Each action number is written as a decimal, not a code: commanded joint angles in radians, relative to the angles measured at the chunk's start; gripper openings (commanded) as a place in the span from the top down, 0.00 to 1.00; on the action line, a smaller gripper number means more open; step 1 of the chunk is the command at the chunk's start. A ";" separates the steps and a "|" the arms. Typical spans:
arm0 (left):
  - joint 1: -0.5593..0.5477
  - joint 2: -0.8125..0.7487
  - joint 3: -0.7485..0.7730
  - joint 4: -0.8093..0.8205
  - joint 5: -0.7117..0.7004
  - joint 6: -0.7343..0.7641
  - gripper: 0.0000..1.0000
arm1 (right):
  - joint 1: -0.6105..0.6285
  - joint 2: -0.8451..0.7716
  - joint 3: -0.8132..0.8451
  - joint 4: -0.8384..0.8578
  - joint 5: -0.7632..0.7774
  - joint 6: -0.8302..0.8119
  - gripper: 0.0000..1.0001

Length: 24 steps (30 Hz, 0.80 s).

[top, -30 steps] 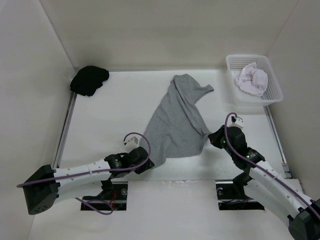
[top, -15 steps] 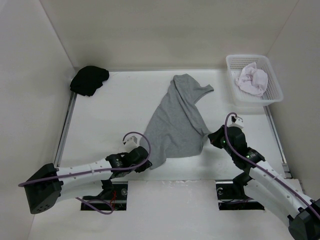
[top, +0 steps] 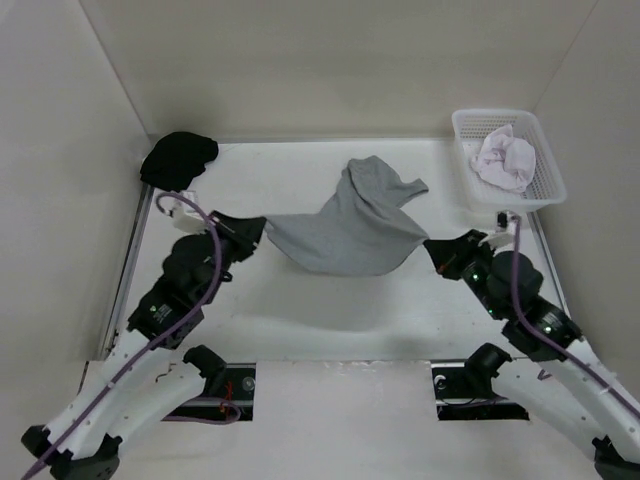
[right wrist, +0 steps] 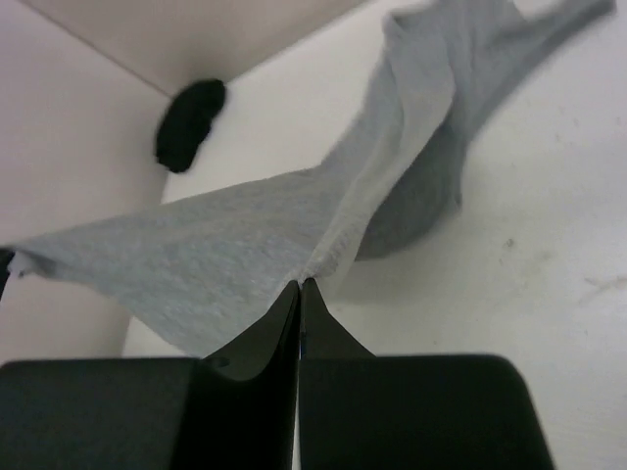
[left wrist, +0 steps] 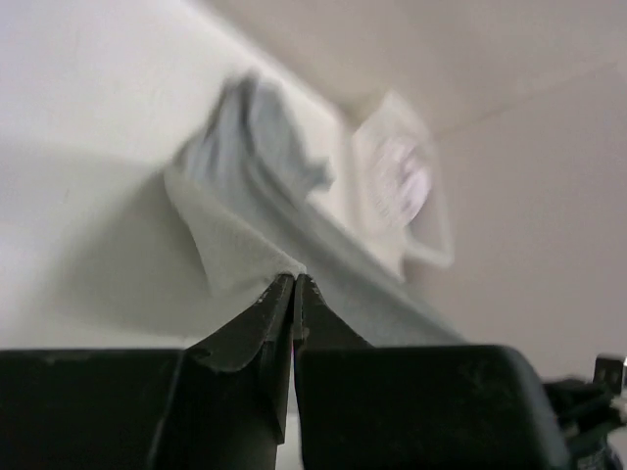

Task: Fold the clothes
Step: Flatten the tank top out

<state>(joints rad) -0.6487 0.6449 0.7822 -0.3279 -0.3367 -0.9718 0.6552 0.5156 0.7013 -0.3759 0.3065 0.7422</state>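
Observation:
The clothes [top: 345, 238], one plain grey knit garment, hang stretched in the air between my two grippers, with the far end [top: 378, 182] still resting on the white table. My left gripper [top: 262, 230] is shut on the garment's left corner; in the left wrist view the cloth [left wrist: 250, 245] runs out from the pinched tips [left wrist: 295, 277]. My right gripper [top: 432, 245] is shut on the right corner; in the right wrist view the grey fabric [right wrist: 216, 259] spreads away from the closed tips [right wrist: 301, 284].
A black cloth bundle [top: 179, 158] lies in the far left corner. A white plastic basket [top: 535, 195] with a pale pinkish-white cloth [top: 504, 160] stands at the far right. White walls enclose the table on three sides.
The left gripper closed on the garment's near left corner. Both arms rose and spread apart, lifting the near edge off the table and pulling the cloth taut between them.

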 commanded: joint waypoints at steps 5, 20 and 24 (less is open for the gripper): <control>0.154 -0.010 0.409 0.168 0.045 0.205 1.00 | 0.333 0.026 0.562 -0.052 0.330 -0.196 1.00; 0.336 0.232 0.542 0.254 -0.016 0.289 0.99 | 0.351 0.481 0.931 0.289 0.432 -0.715 1.00; 0.467 0.344 0.488 0.302 0.053 0.222 0.99 | 0.018 0.610 0.912 0.226 0.142 -0.493 1.00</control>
<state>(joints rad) -0.2787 0.8703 1.3216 -0.0559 -0.3305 -0.6987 0.9188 1.0283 1.6184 -0.1310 0.7113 0.0887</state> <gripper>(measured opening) 0.015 0.008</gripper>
